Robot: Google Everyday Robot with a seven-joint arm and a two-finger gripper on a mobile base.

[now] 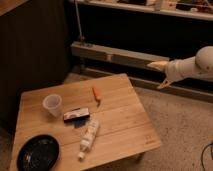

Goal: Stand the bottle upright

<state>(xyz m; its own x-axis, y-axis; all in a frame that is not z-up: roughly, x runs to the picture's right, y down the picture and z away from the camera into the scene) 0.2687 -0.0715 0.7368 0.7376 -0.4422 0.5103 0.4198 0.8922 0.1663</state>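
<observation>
The bottle (pixel 88 137) is whitish and slender with a small white cap. It lies on its side on the wooden table (pixel 125 117), near the front middle, cap toward the front edge. My gripper (pixel 159 74) is at the end of the white arm at the right. It hangs in the air beyond the table's far right corner, well away from the bottle.
A translucent plastic cup (pixel 52 105) stands at the table's left. A small dark packet (pixel 76 115) lies just behind the bottle. A small orange carrot-like item (pixel 96 93) lies farther back. A black plate (pixel 38 152) sits at the front left corner. A metal rail (pixel 115 54) runs behind the table.
</observation>
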